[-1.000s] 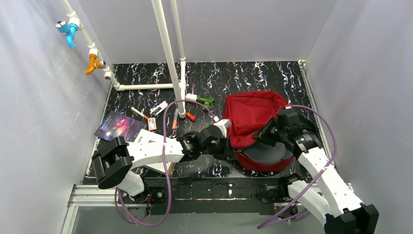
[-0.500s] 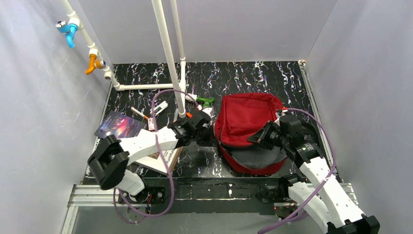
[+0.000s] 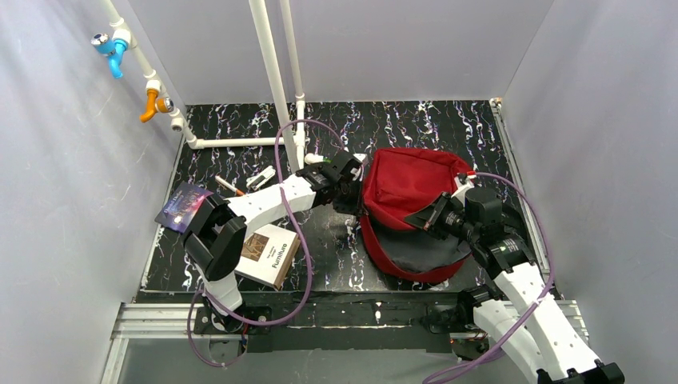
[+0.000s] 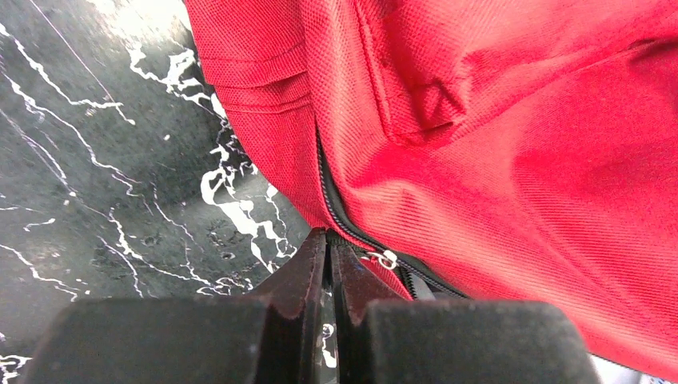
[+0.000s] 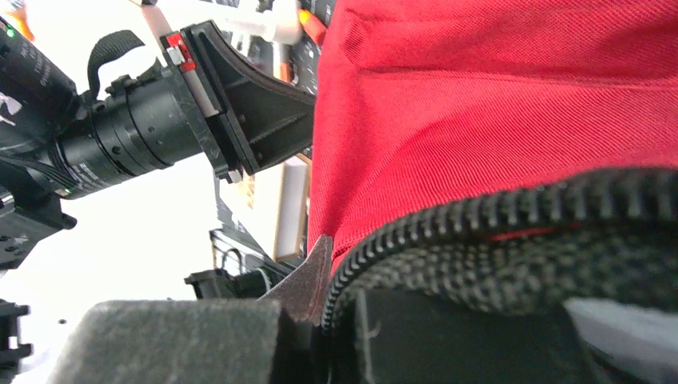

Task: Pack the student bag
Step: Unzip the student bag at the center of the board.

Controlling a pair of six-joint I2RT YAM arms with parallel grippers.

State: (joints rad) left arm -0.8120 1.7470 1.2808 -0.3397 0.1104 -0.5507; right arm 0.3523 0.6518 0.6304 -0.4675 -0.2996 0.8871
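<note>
Pinching the student bag (image 3: 408, 186), left gripper (image 3: 353, 200) faces right gripper (image 3: 417, 218).

Woven cloth student bag (image 4: 520, 160), glossy table (image 4: 96, 160)

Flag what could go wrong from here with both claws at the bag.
1. The left claw is shut with only its tips at the zipper seam of the student bag; such a thin hold may slip off.
2. The right claw pinches the zipper edge at the opening; opposing pulls could strain the zipper.
3. The book lies on the table with both claws busy; letting go may let the soft opening sag shut.
</note>
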